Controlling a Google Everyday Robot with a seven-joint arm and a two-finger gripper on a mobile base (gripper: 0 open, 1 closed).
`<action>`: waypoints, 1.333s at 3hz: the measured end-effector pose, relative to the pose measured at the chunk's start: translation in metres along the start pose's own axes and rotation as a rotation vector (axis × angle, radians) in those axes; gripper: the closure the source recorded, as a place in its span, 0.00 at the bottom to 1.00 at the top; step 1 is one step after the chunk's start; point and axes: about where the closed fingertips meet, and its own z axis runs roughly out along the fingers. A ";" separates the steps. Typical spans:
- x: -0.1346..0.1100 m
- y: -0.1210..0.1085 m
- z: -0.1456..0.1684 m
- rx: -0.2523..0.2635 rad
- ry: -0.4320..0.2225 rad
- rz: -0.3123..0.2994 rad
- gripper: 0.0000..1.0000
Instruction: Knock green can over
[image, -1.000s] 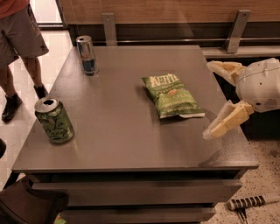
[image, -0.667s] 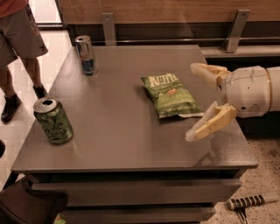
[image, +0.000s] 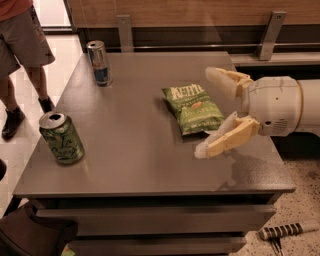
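The green can stands upright near the left front corner of the grey table. It is light green with dark lettering and a silver top. My gripper comes in from the right, above the table's right side, with its two cream fingers spread wide apart and nothing between them. The can is far to the left of the gripper, about half a table width away.
A flat green chip bag lies just left of the gripper. A slim blue-and-silver can stands at the back left. A person's legs stand off the table's left side. A wooden wall with metal brackets runs behind.
My gripper has moved left over the table, from near the right edge to beside the chip bag. The cans and the bag have not moved.
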 end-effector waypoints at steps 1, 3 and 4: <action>0.008 0.003 0.017 0.013 0.030 0.017 0.00; 0.022 0.018 0.094 0.022 0.025 0.020 0.00; 0.022 0.022 0.135 -0.014 0.019 0.011 0.00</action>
